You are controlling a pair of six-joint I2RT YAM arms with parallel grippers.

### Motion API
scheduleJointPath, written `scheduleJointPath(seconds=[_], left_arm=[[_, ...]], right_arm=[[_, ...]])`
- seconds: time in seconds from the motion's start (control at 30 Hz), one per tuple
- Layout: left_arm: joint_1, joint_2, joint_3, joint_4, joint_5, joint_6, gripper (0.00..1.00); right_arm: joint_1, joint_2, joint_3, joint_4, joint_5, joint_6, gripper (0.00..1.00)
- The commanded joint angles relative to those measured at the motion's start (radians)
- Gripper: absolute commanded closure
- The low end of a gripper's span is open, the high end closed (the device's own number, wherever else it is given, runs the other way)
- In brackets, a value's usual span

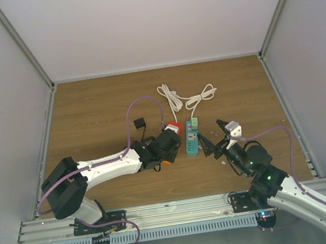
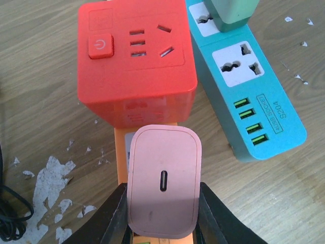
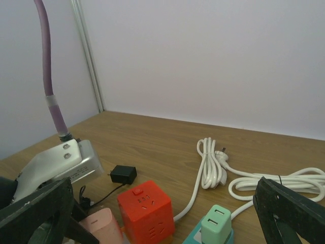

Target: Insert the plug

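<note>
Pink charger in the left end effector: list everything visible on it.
The pink charger is a rounded-corner block, matte plastic by the look, one small oval port centred on its camera-facing side. The left end effector is shut on it, black fingers pressing both long sides. It sits beside the red cube socket, over an orange piece. Prongs are hidden, so seating cannot be told.

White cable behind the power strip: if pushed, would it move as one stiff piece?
Probably not: the white cable lies in loose loops, so it would likely flop. It looks thin, so probably light and easy to drag.
</note>
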Motion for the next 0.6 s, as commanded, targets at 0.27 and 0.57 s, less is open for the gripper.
scheduleJointPath(seconds=[0.27,0.57], left_arm=[[-0.009,0.103,0.052,0.051,-0.031,-0.019,1.0],[-0.008,0.128,0.078,0.012,-0.017,-0.043,1.0]], right_arm=[[-0.01,-0.012,-0.017,-0.002,-0.002,0.017,0.0],[-0.011,-0.01,-0.017,-0.003,0.002,0.018,0.0]])
